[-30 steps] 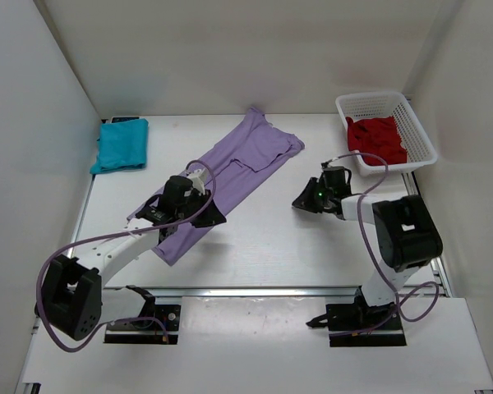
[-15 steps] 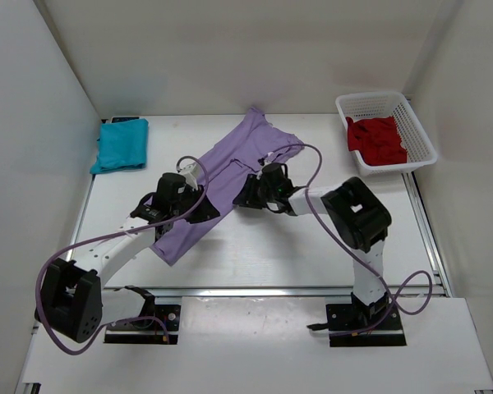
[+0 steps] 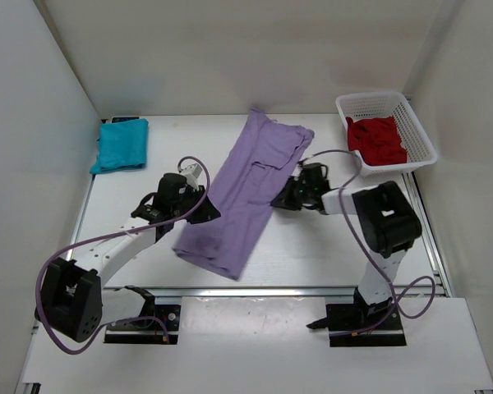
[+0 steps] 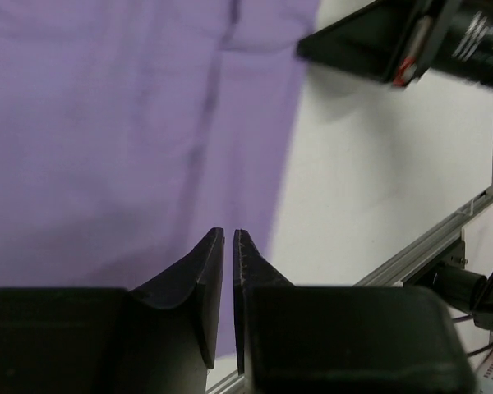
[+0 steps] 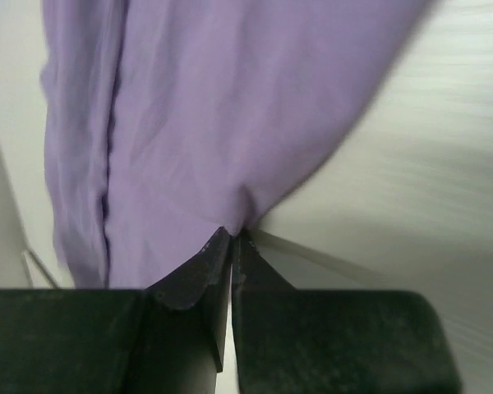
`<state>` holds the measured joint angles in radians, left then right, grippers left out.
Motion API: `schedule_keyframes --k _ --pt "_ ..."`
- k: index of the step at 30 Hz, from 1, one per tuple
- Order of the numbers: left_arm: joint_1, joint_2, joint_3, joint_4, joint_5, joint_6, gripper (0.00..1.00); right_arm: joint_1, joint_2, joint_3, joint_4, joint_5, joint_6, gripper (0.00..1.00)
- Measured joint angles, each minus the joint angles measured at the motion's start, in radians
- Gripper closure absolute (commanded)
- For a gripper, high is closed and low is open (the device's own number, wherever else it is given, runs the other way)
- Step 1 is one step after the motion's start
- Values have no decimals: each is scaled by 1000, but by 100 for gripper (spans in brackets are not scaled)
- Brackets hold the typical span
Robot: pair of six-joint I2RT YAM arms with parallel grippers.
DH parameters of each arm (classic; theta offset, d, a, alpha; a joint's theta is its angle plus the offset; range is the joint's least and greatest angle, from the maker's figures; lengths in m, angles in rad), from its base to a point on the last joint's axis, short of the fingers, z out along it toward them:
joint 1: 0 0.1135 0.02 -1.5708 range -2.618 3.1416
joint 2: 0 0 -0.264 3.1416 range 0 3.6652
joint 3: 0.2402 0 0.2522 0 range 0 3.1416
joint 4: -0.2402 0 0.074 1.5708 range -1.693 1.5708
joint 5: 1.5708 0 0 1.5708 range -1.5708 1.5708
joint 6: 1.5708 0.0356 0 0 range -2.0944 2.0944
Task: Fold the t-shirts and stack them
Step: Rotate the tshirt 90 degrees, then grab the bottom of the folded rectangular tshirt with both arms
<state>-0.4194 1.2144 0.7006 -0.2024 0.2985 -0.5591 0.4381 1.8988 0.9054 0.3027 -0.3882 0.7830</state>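
Observation:
The light purple t-shirt (image 3: 245, 193) lies spread lengthwise down the middle of the table. My left gripper (image 3: 204, 212) is at its left edge. In the left wrist view its jaws (image 4: 228, 231) are shut to a thin slit above the purple cloth (image 4: 131, 123). My right gripper (image 3: 279, 199) is at the shirt's right edge. It is shut on a puckered bit of that hem (image 5: 237, 232). A folded teal t-shirt (image 3: 121, 144) rests at the back left. The dark red t-shirt (image 3: 378, 139) is bunched inside the basket.
The white mesh basket (image 3: 420, 131) stands at the back right corner. White walls close in the table on the left, back and right. A metal rail (image 3: 312, 289) runs along the near edge. The right arm's black wrist (image 4: 411, 41) shows in the left wrist view.
My right gripper reached left onto the shirt, shut on its right edge and drew it back right. The shirt now lies farther right. The left gripper barely moved.

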Motion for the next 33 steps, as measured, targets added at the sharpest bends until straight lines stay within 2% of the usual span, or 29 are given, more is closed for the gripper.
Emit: schedule_keyframes --k 4,6,10,13,17,20,23,27,33 --pt "-41 12 -1 0 -3 1 78 -219 -75 -27 -141 -48 -136 82" --pt "-61 19 -10 1 -4 1 77 -293 -92 -25 -177 -60 -184 78" --pt "-105 19 -66 0 -21 0 77 -320 -139 -10 -284 -26 -264 75" --pt "-159 18 -112 -6 -42 1 73 -263 -239 -32 -352 55 -306 74" --pt "-222 18 -140 -15 -55 5 66 -141 -479 -148 -389 135 -324 77" --pt "-240 18 -158 -15 -51 9 60 -24 -638 -244 -402 166 -308 76" --pt "-245 17 -179 -11 -50 10 55 130 -737 -336 -408 203 -257 69" --pt "-246 16 -206 0 -30 6 51 306 -797 -457 -392 197 -169 66" --pt "-286 48 -209 21 -9 5 51 423 -755 -493 -374 224 -74 68"
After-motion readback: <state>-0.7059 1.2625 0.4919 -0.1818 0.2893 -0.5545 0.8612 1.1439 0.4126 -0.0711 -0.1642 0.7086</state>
